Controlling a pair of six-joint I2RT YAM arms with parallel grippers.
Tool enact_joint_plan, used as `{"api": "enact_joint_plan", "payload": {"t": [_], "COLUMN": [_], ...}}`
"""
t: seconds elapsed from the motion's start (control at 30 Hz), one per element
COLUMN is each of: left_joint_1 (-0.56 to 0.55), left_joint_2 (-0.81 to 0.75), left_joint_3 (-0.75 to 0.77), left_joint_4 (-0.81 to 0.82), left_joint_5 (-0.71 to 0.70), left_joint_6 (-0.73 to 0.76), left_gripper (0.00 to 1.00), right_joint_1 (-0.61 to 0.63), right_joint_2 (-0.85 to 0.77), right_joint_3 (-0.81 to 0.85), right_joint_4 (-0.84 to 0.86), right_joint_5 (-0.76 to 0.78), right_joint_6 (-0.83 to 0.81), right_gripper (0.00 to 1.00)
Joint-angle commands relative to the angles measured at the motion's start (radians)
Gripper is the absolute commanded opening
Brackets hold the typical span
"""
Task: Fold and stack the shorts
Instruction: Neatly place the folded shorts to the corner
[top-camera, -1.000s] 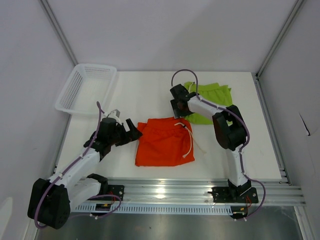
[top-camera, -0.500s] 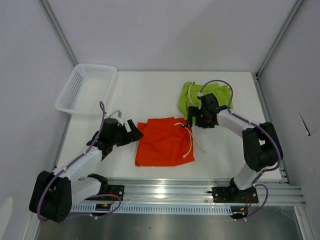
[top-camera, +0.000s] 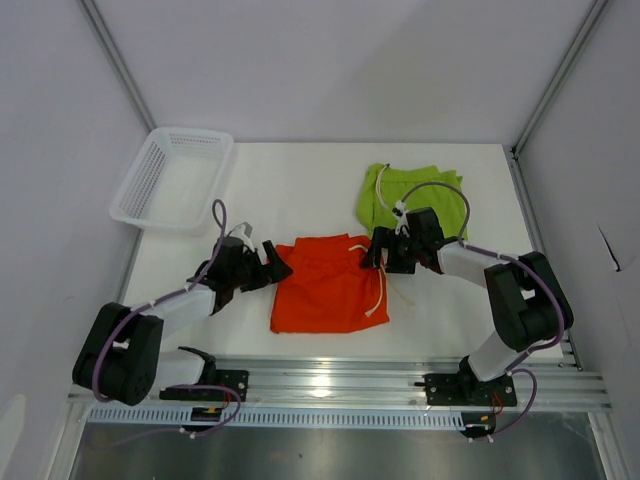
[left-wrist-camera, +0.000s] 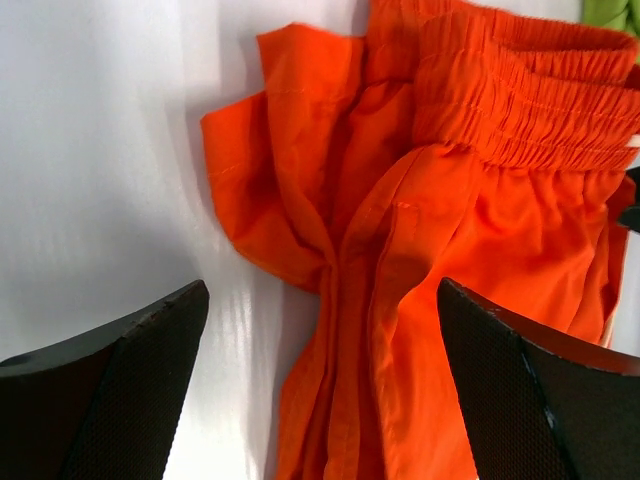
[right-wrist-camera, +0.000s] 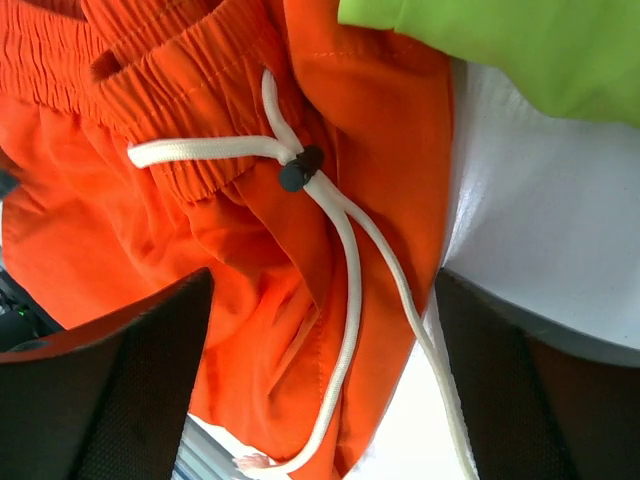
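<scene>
The orange shorts (top-camera: 328, 287) lie flat in the middle of the table, with their white drawstring (top-camera: 379, 285) trailing along the right side. The lime green shorts (top-camera: 410, 193) lie crumpled behind and to the right. My left gripper (top-camera: 272, 266) stands open at the orange pair's upper left corner; in the left wrist view the bunched orange fabric (left-wrist-camera: 400, 250) lies between its spread fingers (left-wrist-camera: 110, 390). My right gripper (top-camera: 378, 250) is open at the upper right corner, over the drawstring (right-wrist-camera: 345, 240) and orange waistband (right-wrist-camera: 150, 90). Green fabric (right-wrist-camera: 520, 50) overlaps the orange corner.
A white mesh basket (top-camera: 172, 178) stands at the back left corner. Grey walls enclose the table, and a metal rail (top-camera: 340, 385) runs along the near edge by the arm bases.
My right arm swung from the green shorts down to the orange pair's right waist corner, its jaws now wide. My left gripper lowered slightly at the orange pair's left edge.
</scene>
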Motion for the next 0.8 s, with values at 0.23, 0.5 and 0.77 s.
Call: {"api": "enact_joint_plan", "payload": {"t": [0.23,0.5,0.77], "left_joint_1": [0.003,-0.001,-0.078], "left_joint_2": [0.091,0.137,0.102], "left_joint_3": [-0.033,-0.044,-0.064], "left_joint_4": [0.165,0.248,0.320], "left_joint_5": [0.029,0.020,-0.074], "left_joint_6": [0.028,0.006,-0.012], "left_gripper": [0.95,0.79,0.57], "right_joint_1": [0.029,0.049,0.102], "right_joint_2": [0.004,0.025,0.061], "right_joint_3": [-0.039,-0.038,0.022], "right_joint_4": [0.036,0.099,0.099], "right_joint_5": [-0.004,0.043,0.123], "right_joint_6": [0.002,0.030,0.030], "right_gripper": [0.67,0.58,0.42]}}
